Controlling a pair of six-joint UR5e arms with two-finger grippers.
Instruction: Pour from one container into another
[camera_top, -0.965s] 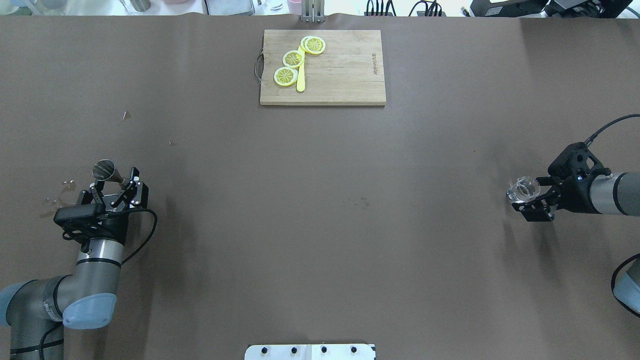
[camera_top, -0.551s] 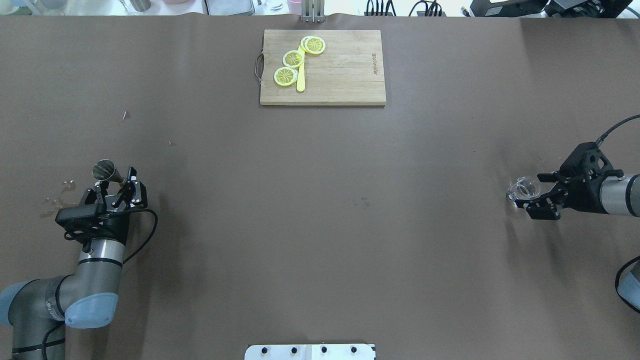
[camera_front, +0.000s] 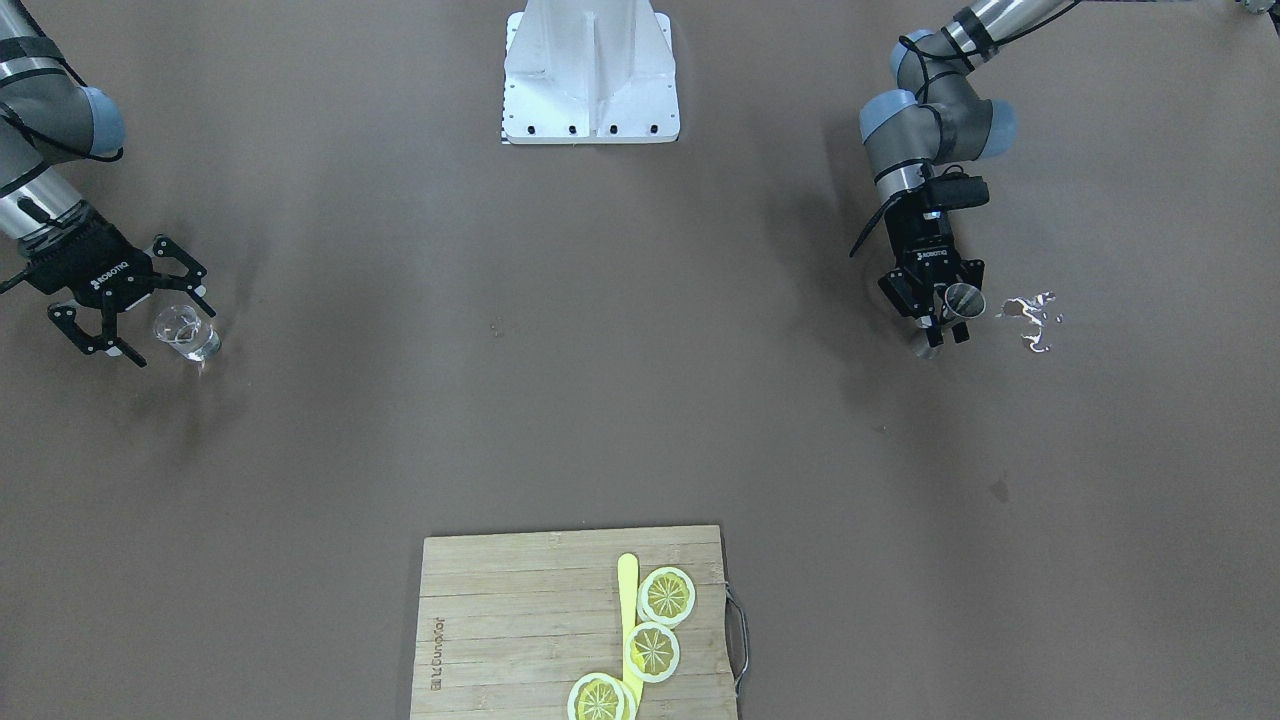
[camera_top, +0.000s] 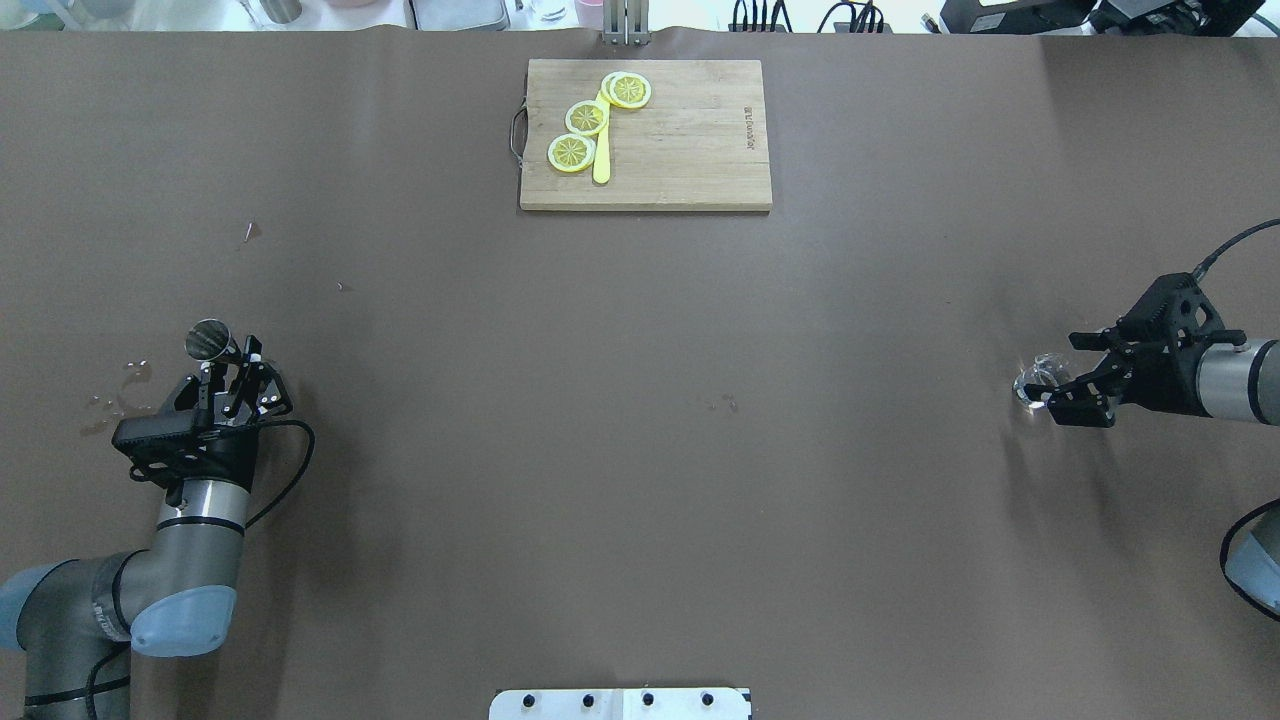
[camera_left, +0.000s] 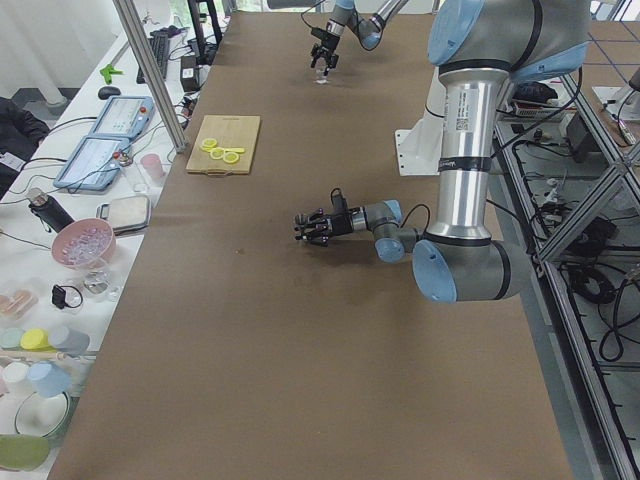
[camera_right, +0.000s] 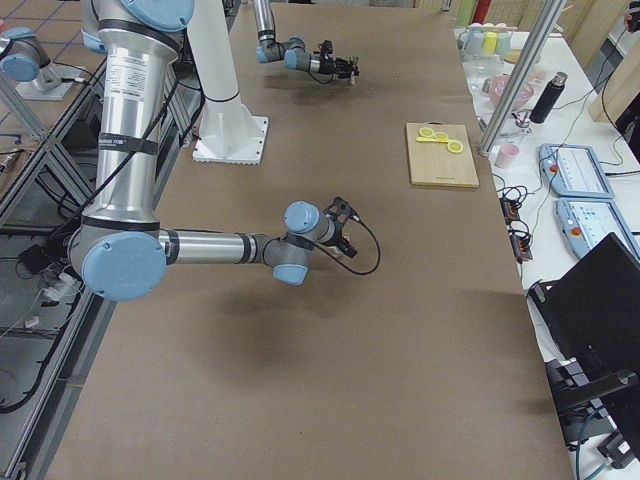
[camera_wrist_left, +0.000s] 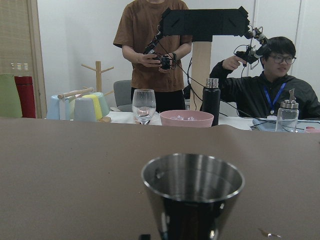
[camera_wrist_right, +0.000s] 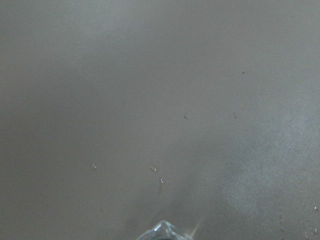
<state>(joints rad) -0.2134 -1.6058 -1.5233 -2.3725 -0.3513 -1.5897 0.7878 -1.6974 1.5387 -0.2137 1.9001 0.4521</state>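
Note:
A steel measuring cup (camera_top: 208, 341) stands upright at the table's left side, and its rim fills the left wrist view (camera_wrist_left: 192, 175). My left gripper (camera_top: 230, 360) is closing around the steel cup's lower body, which also shows in the front view (camera_front: 963, 298). At the far right a small clear glass (camera_top: 1034, 379) stands on the table. My right gripper (camera_top: 1060, 375) is open, with the glass at its fingertips. The front view shows that glass (camera_front: 186, 332) just off the open fingers (camera_front: 200, 300). Only a sliver of glass rim (camera_wrist_right: 165, 233) reaches the right wrist view.
A wet spill (camera_top: 120, 395) lies on the brown table cover left of the left gripper. A wooden cutting board (camera_top: 690, 150) with three lemon slices (camera_top: 586, 118) and a yellow knife sits at the far middle. The robot's base plate (camera_top: 620, 703) is at the near edge.
My left gripper's fingers have drawn closer together around the steel cup. The right gripper has hardly moved, only turned a little, staying open by the glass.

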